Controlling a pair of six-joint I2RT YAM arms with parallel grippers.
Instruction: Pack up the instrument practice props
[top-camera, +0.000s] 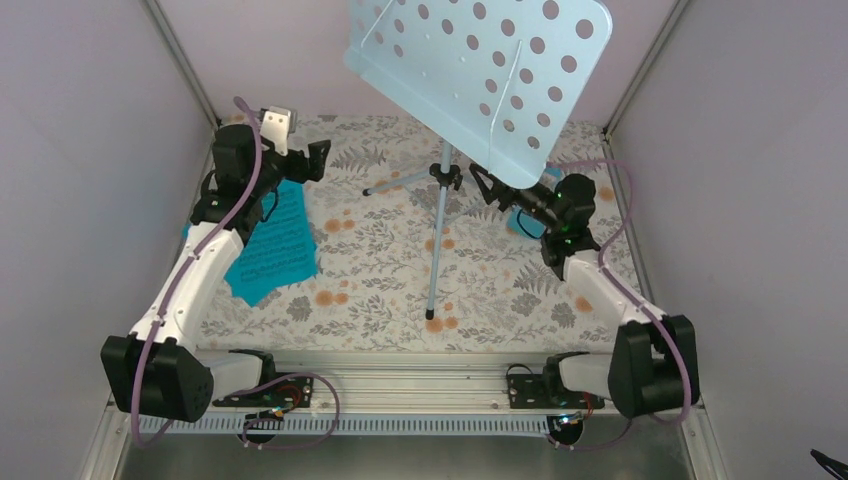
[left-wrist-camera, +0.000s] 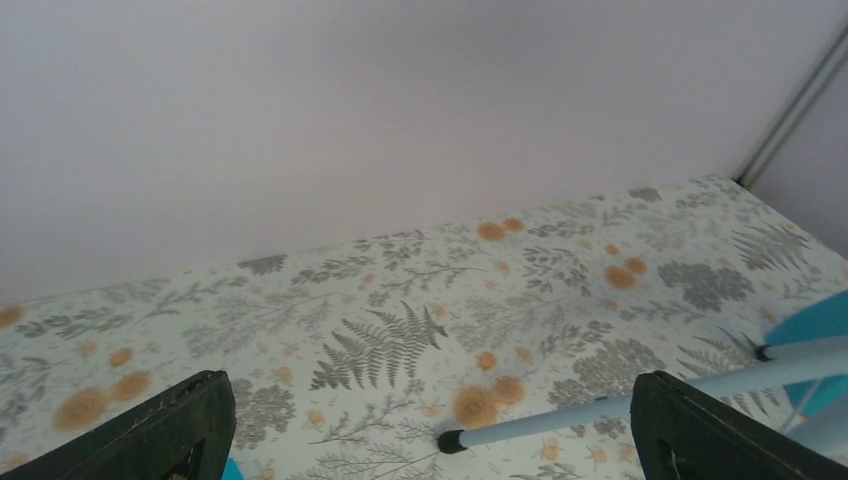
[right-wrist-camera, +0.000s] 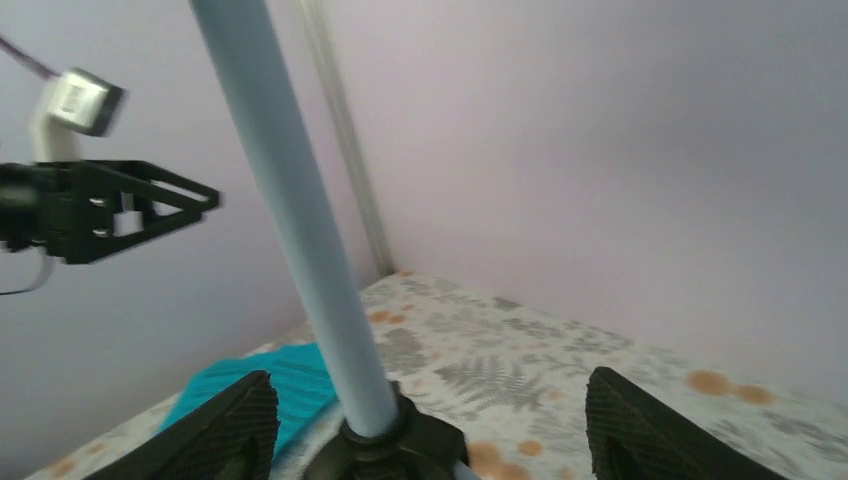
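Observation:
The pale blue music stand stands mid-table, its perforated desk tilted high over the pole and tripod legs. My right gripper is open just right of the leg hub. In the right wrist view the pole rises between its fingers, nearer the left one and touching neither. My left gripper hangs open at the back left with nothing in it, above a stand leg's black-tipped end. Turquoise sheet-music pages lie on the cloth, partly under the left arm.
A fern-and-flower patterned cloth covers the table. Plain walls close in the left, back and right sides. A small blue shape shows partly beneath my right arm; I cannot tell what it is. A metal rail runs along the near edge.

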